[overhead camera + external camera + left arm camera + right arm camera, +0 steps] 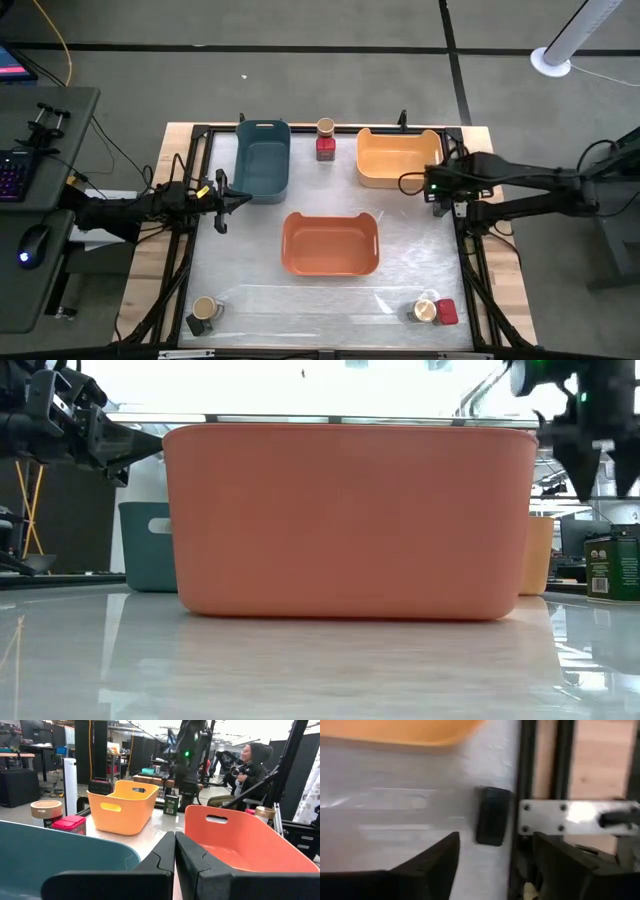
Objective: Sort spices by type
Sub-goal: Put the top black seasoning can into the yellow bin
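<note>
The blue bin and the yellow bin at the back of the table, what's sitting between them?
In the high view, between the blue bin and the yellow bin stand a tan-lidded round jar and a red square tin.

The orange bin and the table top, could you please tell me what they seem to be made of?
The orange bin looks like moulded plastic with a matte finish: uniform colour, smooth walls, rounded corners. The table top looks like a glossy, pale, marble-patterned sheet, since it mirrors the bin; its actual material is unclear.
</note>
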